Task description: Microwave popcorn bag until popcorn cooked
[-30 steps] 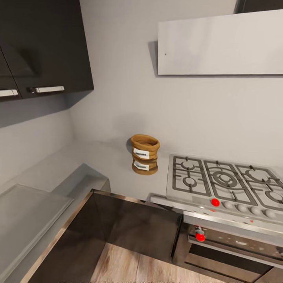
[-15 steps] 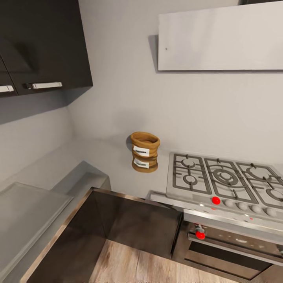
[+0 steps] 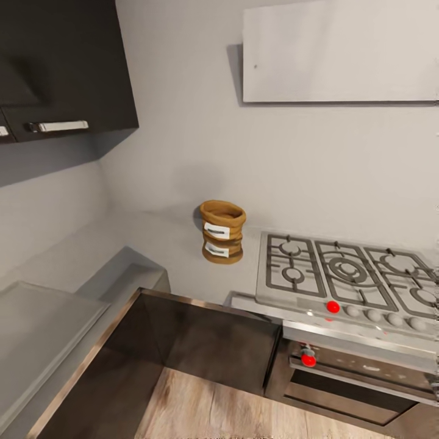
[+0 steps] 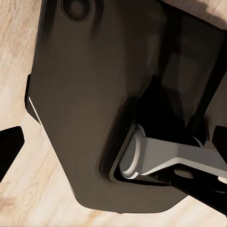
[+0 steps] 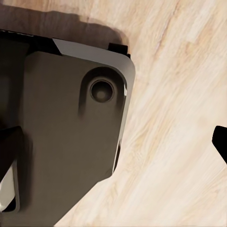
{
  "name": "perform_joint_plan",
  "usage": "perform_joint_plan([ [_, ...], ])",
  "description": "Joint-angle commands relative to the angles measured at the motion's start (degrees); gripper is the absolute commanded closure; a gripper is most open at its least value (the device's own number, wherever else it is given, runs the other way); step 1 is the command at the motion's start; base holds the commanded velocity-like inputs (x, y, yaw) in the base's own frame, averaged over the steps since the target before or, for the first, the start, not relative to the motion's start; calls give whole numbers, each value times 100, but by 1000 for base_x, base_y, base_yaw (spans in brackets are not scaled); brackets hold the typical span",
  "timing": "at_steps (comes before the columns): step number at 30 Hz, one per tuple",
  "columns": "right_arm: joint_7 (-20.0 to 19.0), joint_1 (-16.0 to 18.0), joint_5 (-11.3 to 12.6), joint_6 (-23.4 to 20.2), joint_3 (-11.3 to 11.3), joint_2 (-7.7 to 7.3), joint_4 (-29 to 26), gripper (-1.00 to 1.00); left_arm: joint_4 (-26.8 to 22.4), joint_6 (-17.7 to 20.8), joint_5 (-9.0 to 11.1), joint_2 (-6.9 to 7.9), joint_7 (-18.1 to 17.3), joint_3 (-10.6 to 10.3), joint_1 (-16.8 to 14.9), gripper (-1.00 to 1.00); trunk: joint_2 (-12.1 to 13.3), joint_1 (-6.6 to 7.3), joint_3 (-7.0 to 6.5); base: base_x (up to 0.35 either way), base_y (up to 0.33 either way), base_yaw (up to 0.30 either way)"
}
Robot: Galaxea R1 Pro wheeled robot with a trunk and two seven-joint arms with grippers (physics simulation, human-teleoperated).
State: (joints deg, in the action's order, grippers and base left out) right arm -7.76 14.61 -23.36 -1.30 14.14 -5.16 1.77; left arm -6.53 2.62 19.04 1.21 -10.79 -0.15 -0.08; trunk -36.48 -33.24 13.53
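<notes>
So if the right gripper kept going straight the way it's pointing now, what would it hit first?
Probably the wooden floor, or the robot's dark base beside it: the right wrist view looks down on both, and depth is unclear. A dark fingertip shows at the edge.

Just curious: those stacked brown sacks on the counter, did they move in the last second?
No. The popcorn bags keep their place beside the gas hob; the camera shifted instead.

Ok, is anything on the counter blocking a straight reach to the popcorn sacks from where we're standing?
Nothing visible does. The two popcorn bags, one stacked on the other, stand on the countertop by the wall, with bare grey surface in front. The gas hob sits beside them, apart. The top bag would come off first.
</notes>
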Motion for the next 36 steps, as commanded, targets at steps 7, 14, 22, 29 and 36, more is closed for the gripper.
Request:
perform_joint_plan([
  [7,-15,7,-46,-17,45,-2,7,-100,-6,28,47,2,-20,-2,-1,-100,-7,-1,68,0,0,-167],
  [14,-15,7,-46,-17,45,-2,7,-100,-6,28,47,2,-20,-2,-1,-100,-7,-1,128,0,0,-169],
  [22,-15,7,-46,-15,45,-2,7,-100,-6,28,47,2,-20,-2,-1,-100,-7,-1,196,0,0,-166],
  [29,-13,7,-48,-10,45,-2,7,-100,-6,28,50,2,-20,-2,-1,-100,-7,-1,255,0,0,-151],
  [36,-15,7,-55,-10,45,5,7,-100,-6,28,47,8,-20,-2,-1,-100,-7,-1,315,0,0,-88],
])
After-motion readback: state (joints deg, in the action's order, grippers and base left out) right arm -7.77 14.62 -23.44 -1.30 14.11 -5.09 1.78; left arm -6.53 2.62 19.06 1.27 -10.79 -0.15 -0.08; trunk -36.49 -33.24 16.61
